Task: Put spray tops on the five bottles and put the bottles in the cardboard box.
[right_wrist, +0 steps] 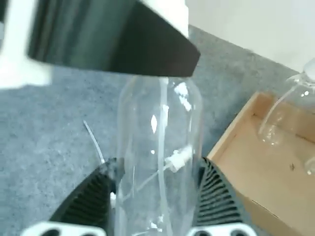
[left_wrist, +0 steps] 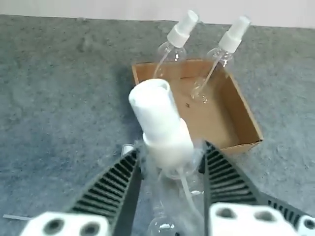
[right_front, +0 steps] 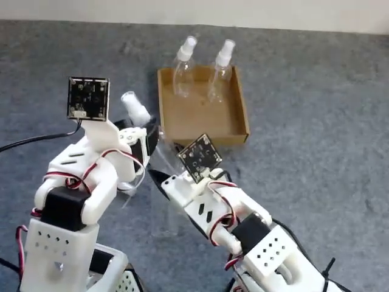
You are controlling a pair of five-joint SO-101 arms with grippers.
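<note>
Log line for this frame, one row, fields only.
left gripper: opening around spray top, on bottle neck | right gripper: shut on bottle | cardboard box: two capped bottles inside

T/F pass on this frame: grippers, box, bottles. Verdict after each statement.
1. Two bottles stand in the cardboard box. True.
2. The left gripper is shut. False: it is opening around a spray top.
3. The right gripper clamps a clear bottle. True.
4. The boxed bottles have no tops. False: both carry white tops.
</note>
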